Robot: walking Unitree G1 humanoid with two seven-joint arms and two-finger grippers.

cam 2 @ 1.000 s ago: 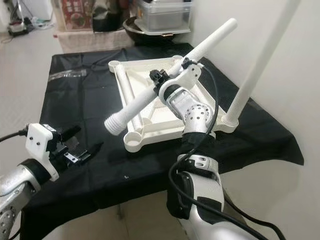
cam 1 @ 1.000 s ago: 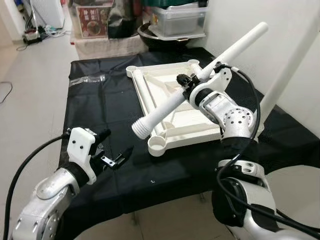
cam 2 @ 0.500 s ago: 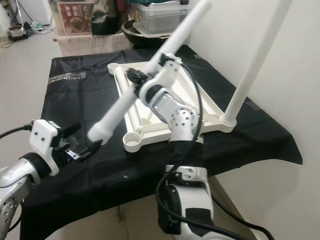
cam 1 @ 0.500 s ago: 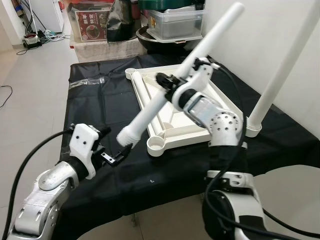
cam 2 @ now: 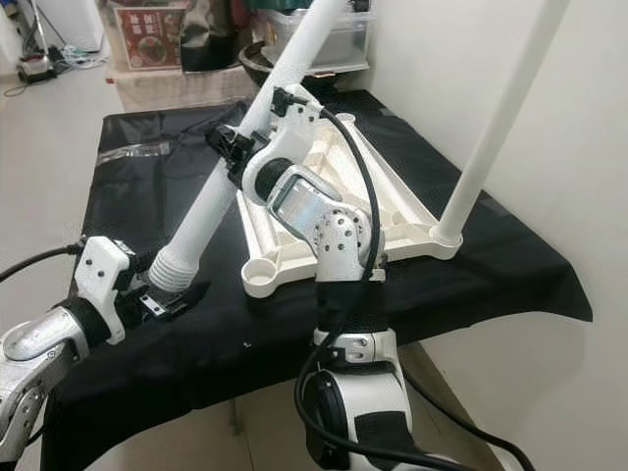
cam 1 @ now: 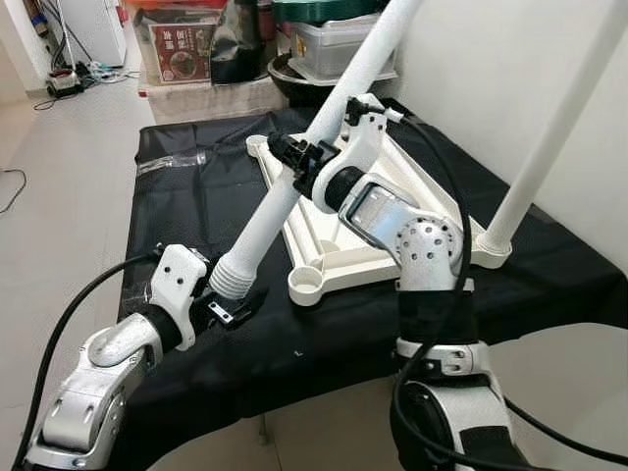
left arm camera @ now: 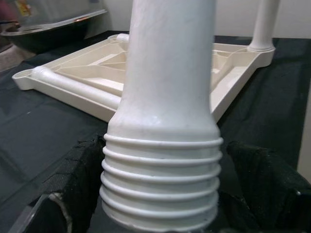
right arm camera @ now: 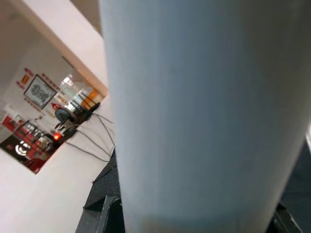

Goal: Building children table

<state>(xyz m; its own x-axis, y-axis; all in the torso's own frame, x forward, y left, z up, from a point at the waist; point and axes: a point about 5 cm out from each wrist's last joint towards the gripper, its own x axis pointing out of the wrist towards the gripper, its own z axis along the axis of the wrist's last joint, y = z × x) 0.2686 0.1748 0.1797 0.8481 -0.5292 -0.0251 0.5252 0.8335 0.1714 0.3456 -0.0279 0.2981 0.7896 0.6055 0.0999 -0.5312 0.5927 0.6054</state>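
Note:
My right gripper (cam 1: pixel 297 160) is shut on a long white table leg (cam 1: pixel 345 86) that slants steeply over the table. The leg's threaded end (cam 1: pixel 232 279) hangs low at the front left, between the fingers of my left gripper (cam 1: pixel 232 300). Those black fingers (left arm camera: pixel 80 180) stand open on either side of the thread, with a gap on each side. The white tabletop (cam 1: pixel 339 263) lies upside down on the black cloth, an empty corner socket (cam 1: pixel 307 286) nearest me. Another white leg (cam 1: pixel 554 123) stands upright in its right corner. A further leg (left arm camera: pixel 73 85) lies along the tabletop's underside.
The black cloth (cam 1: pixel 177 216) covers a low table with floor on the left and front. A clear plastic bag (cam 1: pixel 172 159) lies at its back left. Storage boxes and a dark bowl (cam 1: pixel 329 59) stand behind. A white wall (cam 1: pixel 491 69) runs along the right.
My right arm has swung the leg from a clear slant to a steeper one. Its threaded end came down and to the left, in between the left gripper's open fingers.

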